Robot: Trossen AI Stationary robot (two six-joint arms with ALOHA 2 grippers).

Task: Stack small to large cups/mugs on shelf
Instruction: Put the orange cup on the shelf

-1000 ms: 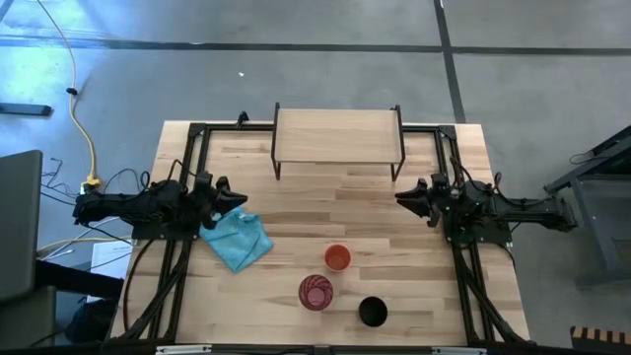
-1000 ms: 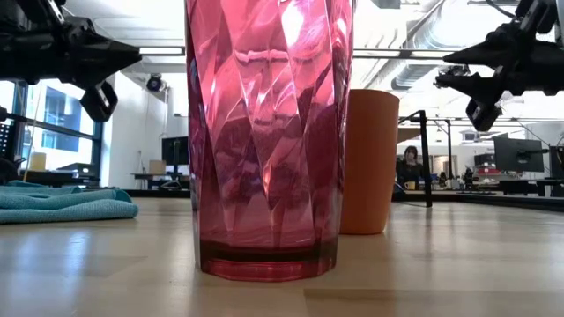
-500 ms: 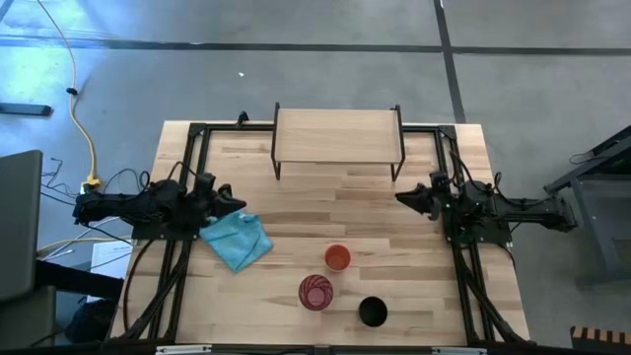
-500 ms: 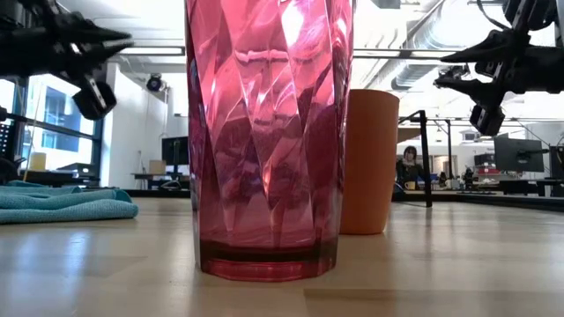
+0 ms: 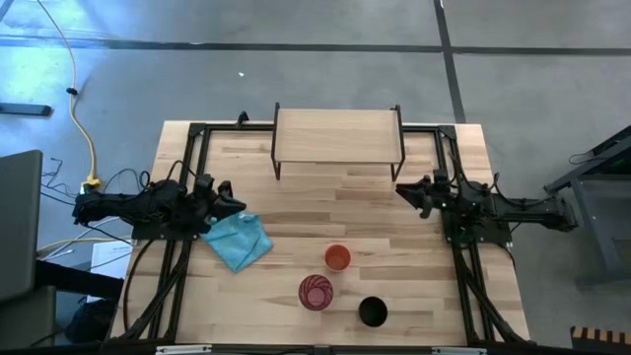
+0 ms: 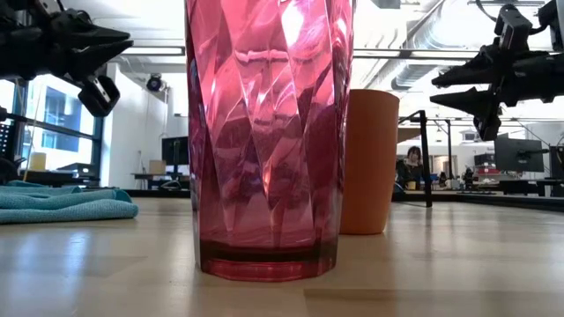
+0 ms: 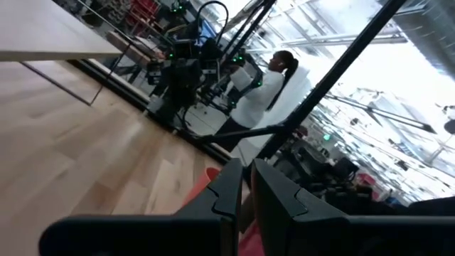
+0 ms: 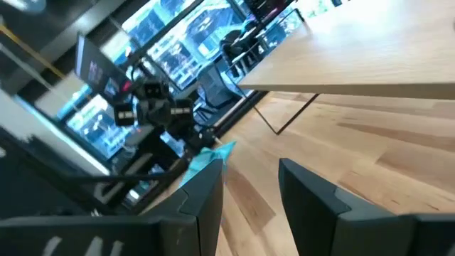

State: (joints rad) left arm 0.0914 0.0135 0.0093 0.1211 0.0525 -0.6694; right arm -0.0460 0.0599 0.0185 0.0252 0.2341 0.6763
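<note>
Where the table (image 5: 394, 227) comes nearest me, I see the black cup (image 5: 373, 312), then the pink ribbed tumbler (image 5: 315, 292) and the orange cup (image 5: 337, 257), all upright and apart. Left of them lies a light blue cloth (image 5: 238, 240), just beside my left pincer (image 5: 237, 205), fingers nearly together, empty. My right pincer (image 5: 402, 191) hovers parted, empty, at the right. Farthest stands the shelf (image 5: 337, 135), bare. Beyond, a person (image 6: 411, 165) sits.
</note>
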